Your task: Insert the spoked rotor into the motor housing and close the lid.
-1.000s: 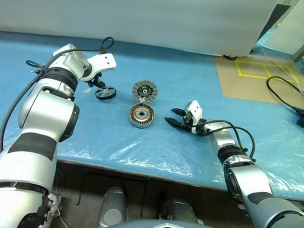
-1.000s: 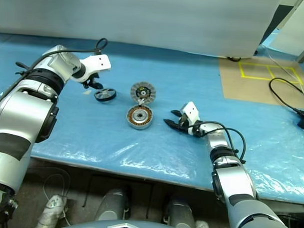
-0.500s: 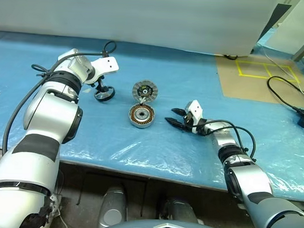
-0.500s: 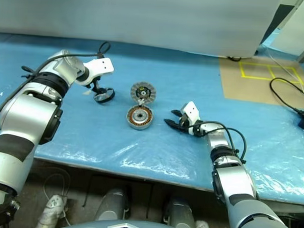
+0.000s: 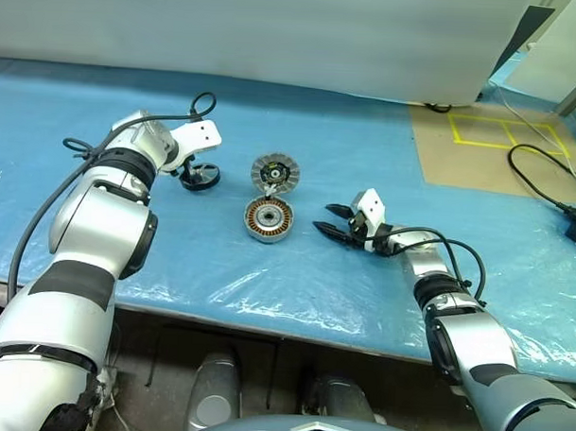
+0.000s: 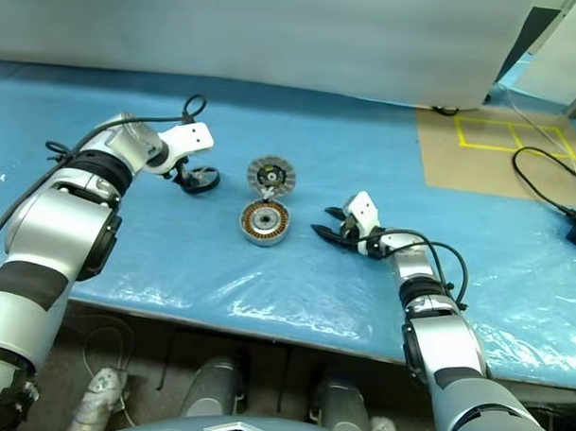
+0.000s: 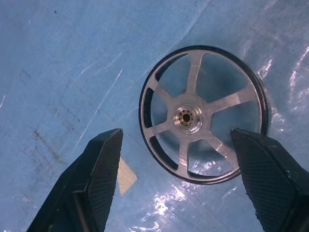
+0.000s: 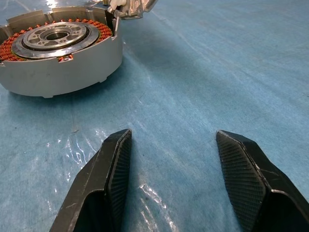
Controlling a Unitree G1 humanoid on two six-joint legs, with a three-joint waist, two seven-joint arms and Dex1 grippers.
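The spoked rotor (image 7: pixel 203 113), dark-rimmed with silver spokes, lies flat on the blue sheet at the left (image 5: pixel 202 177). My left gripper (image 7: pixel 177 137) hangs open just above it, one finger at each side of the rim, touching nothing that I can see. The motor housing (image 5: pixel 268 219) with its copper windings sits at the middle of the table and is also seen in the right wrist view (image 8: pixel 58 53). The lid (image 5: pixel 274 171) stands tilted at the housing's far edge. My right gripper (image 5: pixel 333 224) rests open and empty to the right of the housing, pointing at it.
A blue plastic sheet (image 5: pixel 295 282) covers the table up to its front edge. A tan board with a yellow taped square (image 5: pixel 504 133) lies at the back right, with a black cable (image 5: pixel 545 182) trailing over it.
My left gripper has sunk toward the rotor and its fingers have spread wider around it. The right arm, housing and lid have not moved.
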